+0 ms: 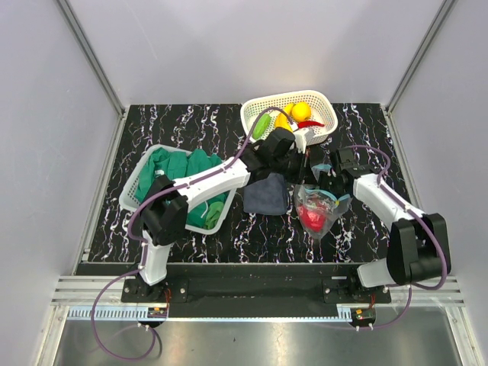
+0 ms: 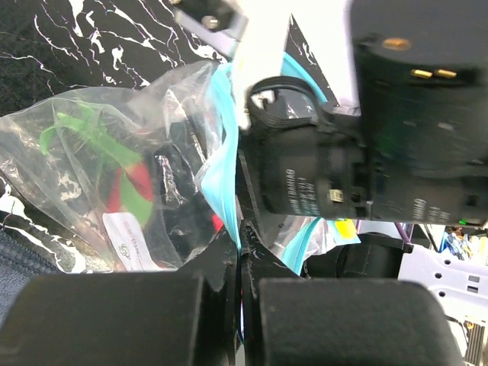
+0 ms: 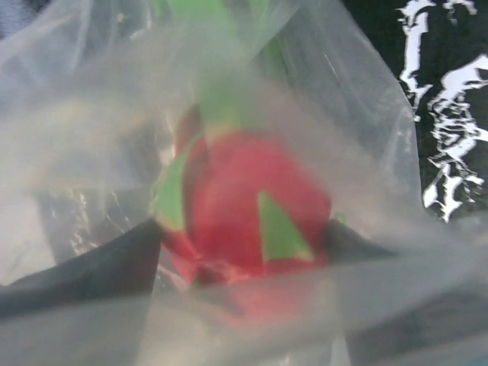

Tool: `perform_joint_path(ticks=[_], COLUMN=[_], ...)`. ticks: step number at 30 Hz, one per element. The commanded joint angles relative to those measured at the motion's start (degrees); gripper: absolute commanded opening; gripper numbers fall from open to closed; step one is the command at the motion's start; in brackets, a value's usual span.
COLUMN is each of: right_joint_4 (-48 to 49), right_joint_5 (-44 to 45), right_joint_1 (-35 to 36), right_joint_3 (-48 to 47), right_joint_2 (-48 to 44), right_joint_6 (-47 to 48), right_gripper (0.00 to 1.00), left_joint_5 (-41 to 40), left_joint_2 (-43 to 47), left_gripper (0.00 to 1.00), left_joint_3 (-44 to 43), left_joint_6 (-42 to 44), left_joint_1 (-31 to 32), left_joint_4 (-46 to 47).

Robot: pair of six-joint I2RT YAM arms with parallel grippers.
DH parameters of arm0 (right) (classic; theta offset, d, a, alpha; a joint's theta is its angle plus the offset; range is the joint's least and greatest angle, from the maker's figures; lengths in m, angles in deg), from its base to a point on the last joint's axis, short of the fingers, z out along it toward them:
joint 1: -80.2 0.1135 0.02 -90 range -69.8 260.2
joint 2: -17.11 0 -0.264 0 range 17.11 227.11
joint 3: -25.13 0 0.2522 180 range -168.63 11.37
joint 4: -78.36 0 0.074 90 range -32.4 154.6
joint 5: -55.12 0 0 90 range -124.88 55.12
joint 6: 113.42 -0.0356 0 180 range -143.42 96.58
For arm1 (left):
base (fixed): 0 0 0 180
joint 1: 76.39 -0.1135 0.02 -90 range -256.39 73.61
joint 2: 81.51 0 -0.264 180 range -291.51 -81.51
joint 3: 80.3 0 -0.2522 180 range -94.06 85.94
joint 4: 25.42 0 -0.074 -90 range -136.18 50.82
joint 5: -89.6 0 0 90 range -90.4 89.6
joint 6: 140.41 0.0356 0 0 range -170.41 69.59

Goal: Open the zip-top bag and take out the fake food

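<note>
The zip-top bag [image 1: 319,207] lies right of centre, clear and crinkly, with a teal zip strip [image 2: 221,164] at its mouth. My left gripper [image 2: 242,242] is shut on that strip and holds one lip of the mouth; in the top view it [image 1: 303,164] is at the bag's far end. My right gripper [image 3: 244,236] is inside the bag, its fingers [image 3: 114,263] pressed on both sides of a red-pink round fruit [image 3: 244,202] with green scales. The fruit shows red through the plastic [image 1: 311,218]. Blurred plastic covers most of the right wrist view.
A dark blue folded cloth [image 1: 267,194] lies just left of the bag. A white basket [image 1: 263,107] at the back holds yellow, green and red toy pieces. A second white basket [image 1: 136,194] on the left holds green clothing. The right arm's body [image 2: 343,160] is close to my left gripper.
</note>
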Motion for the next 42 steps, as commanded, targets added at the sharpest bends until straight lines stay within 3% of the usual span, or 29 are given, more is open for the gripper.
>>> perform_joint_path(ticks=[1,3,6,9,15,18,26,32,42], right_joint_4=[-0.98,-2.13,-3.27,-4.59,-5.38,-6.34,-6.96,-3.81,4.1], right_joint_5=[2.17,2.53,1.92,1.39,-1.78,-0.64,0.51,-0.99,-1.95], right_joint_1=[0.01,-0.34,-1.48,-3.15,-3.51,-3.51,-3.51,-3.59,-3.59], right_joint_3=[-0.02,-0.73,-2.04,-3.27,-4.07,-3.19,0.76,5.33,5.25], right_joint_2=[-6.83,-8.25,-10.54,-11.85,-11.34,-10.98,-10.9,-9.14,1.13], right_joint_6=[1.8,1.72,1.89,2.51,2.07,0.23,-5.84,-7.16,-7.33], right_gripper=[0.08,0.01,0.0,0.0,0.0,0.14,0.67,0.83,0.95], left_joint_5=[3.13,3.66,2.44,2.08,2.95,2.87,3.57,3.92,4.01], left_joint_2=[3.91,4.87,7.07,7.78,6.73,6.29,6.2,5.76,4.79], left_gripper=[0.07,0.19,0.28,0.27,0.18,0.13,0.1,0.1,0.1], left_joint_3=[-0.27,-0.19,1.13,0.17,-0.63,-0.28,1.3,1.66,2.27], left_joint_6=[1.42,1.51,2.74,4.23,3.98,3.54,2.92,2.66,2.22], left_joint_1=[-0.47,-0.47,-0.47,-0.47,-0.47,-0.38,0.41,1.29,1.99], left_joint_4=[2.53,2.79,3.94,2.8,1.65,1.65,2.53,3.15,4.03])
